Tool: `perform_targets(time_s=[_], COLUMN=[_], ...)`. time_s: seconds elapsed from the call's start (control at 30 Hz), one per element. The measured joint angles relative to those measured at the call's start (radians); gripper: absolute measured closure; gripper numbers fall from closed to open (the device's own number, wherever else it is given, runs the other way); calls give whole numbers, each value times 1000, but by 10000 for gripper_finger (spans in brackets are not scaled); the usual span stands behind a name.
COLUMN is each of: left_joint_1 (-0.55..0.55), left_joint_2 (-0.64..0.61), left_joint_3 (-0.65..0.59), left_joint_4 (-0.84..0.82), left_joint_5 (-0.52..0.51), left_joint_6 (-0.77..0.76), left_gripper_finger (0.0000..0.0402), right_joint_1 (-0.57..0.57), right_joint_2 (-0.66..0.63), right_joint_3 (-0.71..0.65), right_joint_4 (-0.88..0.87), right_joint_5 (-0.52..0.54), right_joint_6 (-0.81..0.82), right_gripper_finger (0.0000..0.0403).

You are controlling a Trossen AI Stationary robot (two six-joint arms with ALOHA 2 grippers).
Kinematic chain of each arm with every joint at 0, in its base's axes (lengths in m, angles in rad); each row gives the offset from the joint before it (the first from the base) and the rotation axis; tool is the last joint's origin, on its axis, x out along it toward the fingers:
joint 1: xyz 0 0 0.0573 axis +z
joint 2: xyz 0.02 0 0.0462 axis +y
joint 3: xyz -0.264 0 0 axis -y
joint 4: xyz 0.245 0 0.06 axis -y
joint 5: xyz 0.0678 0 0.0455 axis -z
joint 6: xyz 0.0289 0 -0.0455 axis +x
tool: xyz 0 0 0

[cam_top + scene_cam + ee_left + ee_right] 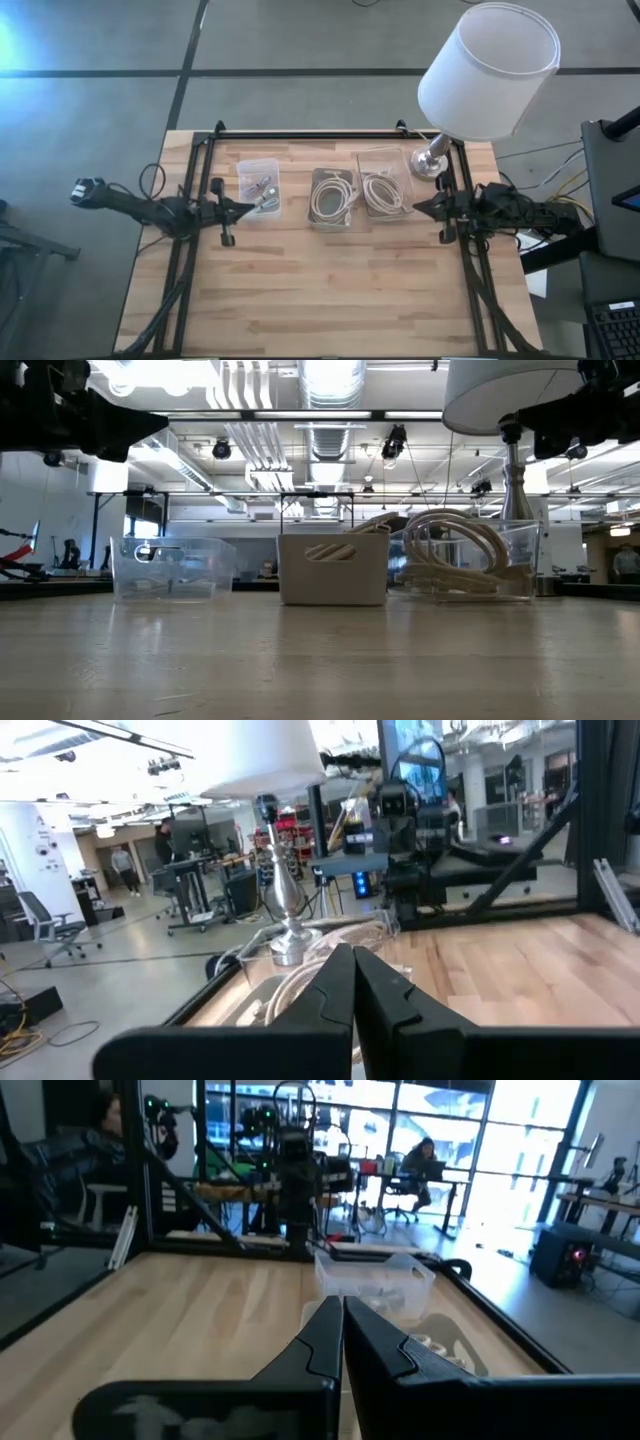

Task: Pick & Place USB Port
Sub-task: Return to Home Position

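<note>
**Cable in its bin, both arms at the sides**

The right gripper [417, 207] is pinched shut and holds nothing. The coiled cable [380, 193] lies in the clear bin [384, 153] just in front of its tip. The left gripper [250, 208], shut and empty too, is farther from it. The wooden tabletop [330, 290] looks flat. A lamp [488, 70] stands near the right gripper, maybe in its way.

One camera looks straight down on the table [330, 290]; another, level with its top, shares the white bin [333, 582].
</note>
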Motion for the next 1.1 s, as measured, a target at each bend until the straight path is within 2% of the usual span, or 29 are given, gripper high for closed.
perform_targets(time_s=[0.5,0.8,0.97,1.1], left_joint_1=[6,6,6,6], left_joint_2=[-282,-281,-281,-278], left_joint_3=[-1,-2,-2,-3], left_joint_4=[-322,-355,-357,-357], left_joint_5=[-6,-14,-13,-13], left_joint_6=[-35,-48,-48,-25], left_gripper_finger=[401,401,398,395], right_joint_1=[-8,-13,-14,-15], right_joint_2=[0,0,2,1], right_joint_3=[-62,-81,-138,-158], right_joint_4=[-2,3,108,162], right_joint_5=[9,38,30,46], right_joint_6=[-11,-2,13,-61], right_gripper_finger=[394,394,394,394])
